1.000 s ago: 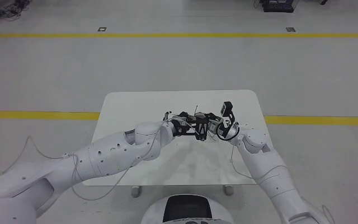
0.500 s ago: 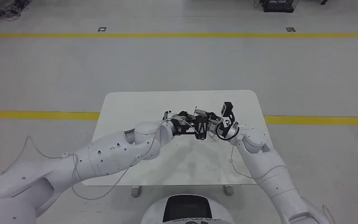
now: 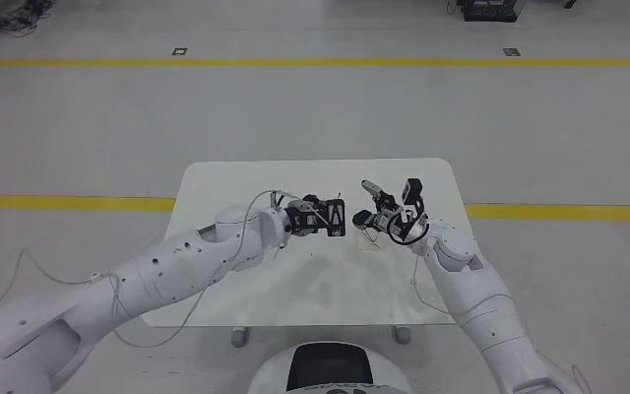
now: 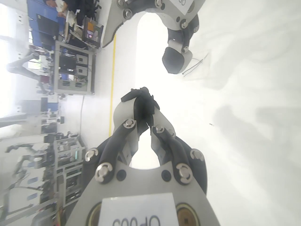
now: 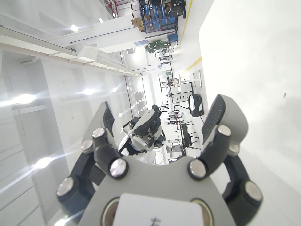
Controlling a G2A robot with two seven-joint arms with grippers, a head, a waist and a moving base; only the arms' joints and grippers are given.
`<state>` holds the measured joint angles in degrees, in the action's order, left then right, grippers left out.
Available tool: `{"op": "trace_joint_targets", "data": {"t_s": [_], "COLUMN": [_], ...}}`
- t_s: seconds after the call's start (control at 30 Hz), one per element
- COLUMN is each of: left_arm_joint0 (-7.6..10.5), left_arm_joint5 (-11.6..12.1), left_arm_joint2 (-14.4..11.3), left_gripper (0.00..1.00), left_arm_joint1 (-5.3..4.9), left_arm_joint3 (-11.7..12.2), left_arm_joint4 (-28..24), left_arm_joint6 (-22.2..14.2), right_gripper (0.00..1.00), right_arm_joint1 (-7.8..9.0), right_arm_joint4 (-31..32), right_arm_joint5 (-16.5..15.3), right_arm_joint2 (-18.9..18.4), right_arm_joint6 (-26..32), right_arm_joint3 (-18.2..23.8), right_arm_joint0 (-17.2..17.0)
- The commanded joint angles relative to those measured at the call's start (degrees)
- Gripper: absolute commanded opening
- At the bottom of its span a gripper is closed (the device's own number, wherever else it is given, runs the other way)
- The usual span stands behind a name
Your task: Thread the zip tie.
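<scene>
— Is it threaded yet?
— Cannot tell. The zip tie (image 4: 195, 65) lies loose on the counter (image 4: 247, 90), a thin doubled strand just beside the right gripper (image 4: 138, 55), which is spread wide and empty.
— And the left gripper (image 4: 142, 95)?
— Clenched, apparently on nothing.

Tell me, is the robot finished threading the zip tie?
Maybe nearly. Done: the right hand is open and holds nothing, and the zip tie seems to lie by it on the table. It looks doubled over, but is too thin to tell if it is threaded. In hand: nothing visible; the left hand is shut. Left: if the tail isn't through, picking it up and threading it.
</scene>
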<state>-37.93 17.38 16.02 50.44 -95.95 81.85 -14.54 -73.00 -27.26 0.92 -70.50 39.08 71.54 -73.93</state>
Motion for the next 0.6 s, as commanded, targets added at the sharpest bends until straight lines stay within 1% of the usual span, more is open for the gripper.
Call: {"op": "trace_joint_targets", "data": {"t_s": [0.0, 0.2, 0.23, 0.3, 0.33, 0.37, 0.4, 0.43, 0.47, 0.5, 0.53, 0.57], "left_arm_joint0": [0.09, -0.06, -0.76, -0.91, -0.8, -0.65, -0.65, -0.75, -0.67, -0.09, 0.83, 1.51], "left_arm_joint5": [-1.0, -1.1, -1.3, -0.3, 0.7, 1.7, 2.1, 2.1, 2.1, 2.1, 2.1, 2.1], "left_arm_joint2": [0.3, 0.4, 1.0, 2.7, 3.7, 4.3, 5.0, 5.7, 5.8, 5.3, 5.2, 4.7], "left_gripper": [0.0, 0.0, 0.0, 0.0, 0.0, 0.0, 0.0, 0.0, 0.0, 0.0, 0.0, 0.0], "left_arm_joint1": [-0.1, -0.09, 0.02, 0.15, 0.2, 0.28, 0.38, 0.48, 0.67, 0.82, 0.92, 1.02], "left_arm_joint3": [0.2, 0.2, 0.5, 1.7, 3.1, 3.8, 4.7, 5.9, 6.9, 7.0, 7.6, 8.8], "left_arm_joint4": [0.5, 0.3, -2.7, -7.9, -11.1, -13.4, -16.9, -21.6, -28.8, -33.7, -37.9, -43.2], "left_arm_joint6": [-0.3, -0.2, 0.5, 2.1, 1.9, 1.3, 0.8, 0.0, -3.0, -5.7, -6.7, -7.4], "right_gripper": [1.0, 1.0, 1.0, 1.0, 1.0, 1.0, 1.0, 1.0, 1.0, 1.0, 1.0, 1.0], "right_arm_joint1": [-0.01, -0.01, -0.01, -0.01, -0.01, -0.01, -0.01, -0.01, -0.01, -0.01, -0.01, -0.01], "right_arm_joint4": [0.0, 0.0, 0.0, 0.0, 0.0, 0.0, 0.0, 0.0, 0.0, 0.0, 0.0, 0.0], "right_arm_joint5": [0.0, 0.0, 0.0, 0.0, 0.0, 0.0, 0.0, 0.0, 0.0, 0.0, 0.0, 0.0], "right_arm_joint2": [0.0, 0.0, 0.0, 0.0, 0.0, 0.0, 0.0, 0.0, 0.0, 0.0, 0.0, 0.0], "right_arm_joint6": [0.0, 0.0, 0.0, 0.0, 0.0, 0.0, 0.0, 0.0, 0.0, 0.0, 0.0, 0.0], "right_arm_joint3": [0.0, 0.0, 0.0, 0.0, 0.0, 0.0, 0.0, 0.0, 0.0, 0.0, 0.0, 0.0], "right_arm_joint0": [0.0, 0.0, 0.0, 0.0, 0.0, 0.0, 0.0, 0.0, 0.0, 0.0, 0.0, 0.0]}}
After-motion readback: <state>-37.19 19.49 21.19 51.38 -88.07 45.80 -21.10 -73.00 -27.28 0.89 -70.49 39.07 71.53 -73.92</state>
